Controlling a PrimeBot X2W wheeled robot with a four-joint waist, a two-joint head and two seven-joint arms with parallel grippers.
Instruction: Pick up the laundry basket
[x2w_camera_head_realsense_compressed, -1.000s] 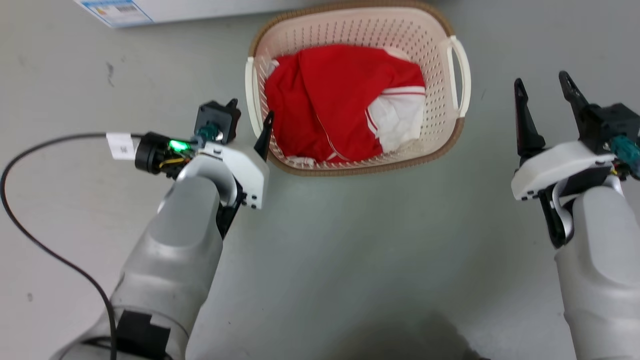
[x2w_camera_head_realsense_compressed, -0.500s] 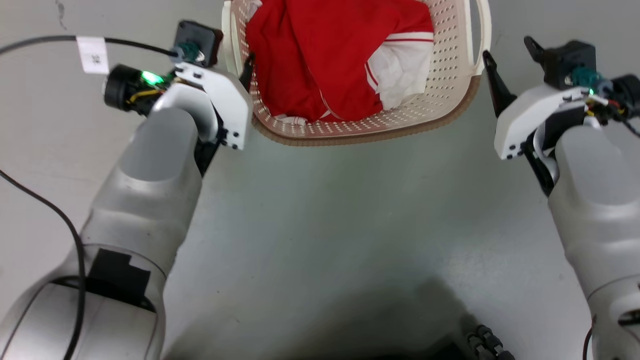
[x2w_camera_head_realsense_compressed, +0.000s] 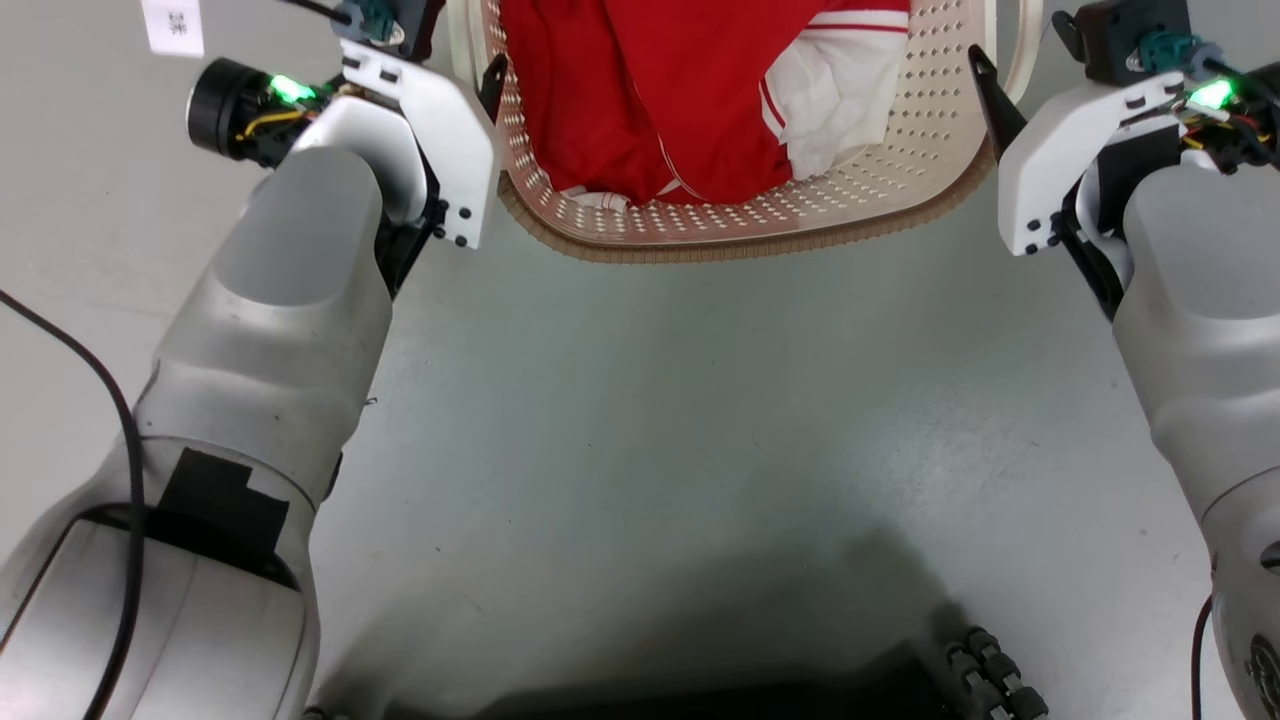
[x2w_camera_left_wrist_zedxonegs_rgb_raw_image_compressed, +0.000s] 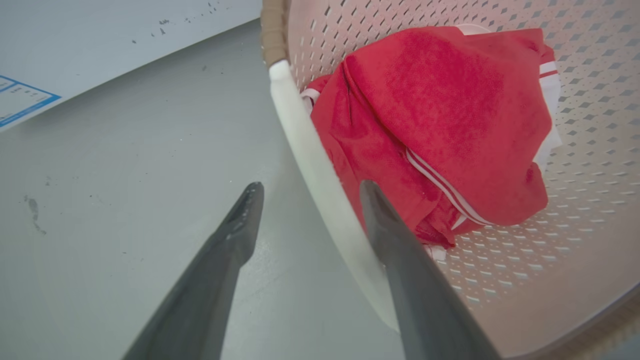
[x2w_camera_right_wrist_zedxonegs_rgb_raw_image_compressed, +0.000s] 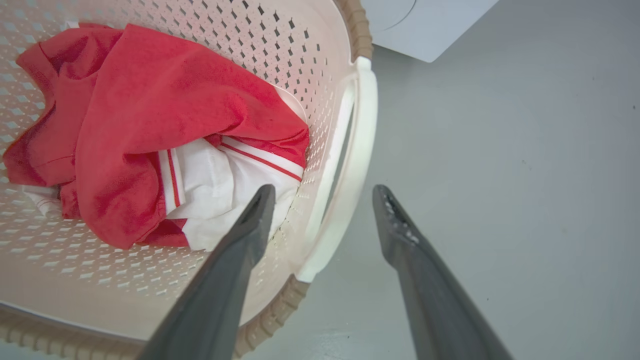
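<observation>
- The laundry basket (x2w_camera_head_realsense_compressed: 900, 170) sits on the grey floor (x2w_camera_head_realsense_compressed: 650, 400) at the far edge of the head view, right between both arms.
- Inside it, a crumpled red garment (x2w_camera_head_realsense_compressed: 650, 90) with white striped trim lies bunched over a white piece of cloth (x2w_camera_head_realsense_compressed: 830, 100).
- Left gripper (x2w_camera_left_wrist_zedxonegs_rgb_raw_image_compressed: 310, 186): fingers spread apart and holding nothing. They straddle the basket's left handle (x2w_camera_left_wrist_zedxonegs_rgb_raw_image_compressed: 310, 165), one finger inside the basket, one outside over the floor.
- Right gripper (x2w_camera_right_wrist_zedxonegs_rgb_raw_image_compressed: 323, 190): open too and empty. The right handle (x2w_camera_right_wrist_zedxonegs_rgb_raw_image_compressed: 360, 150) sits in the gap between its fingers.
- Beyond the basket, there's a white appliance (x2w_camera_right_wrist_zedxonegs_rgb_raw_image_compressed: 425, 25).
- A black cable (x2w_camera_head_realsense_compressed: 110, 420) trails along the left arm.
</observation>
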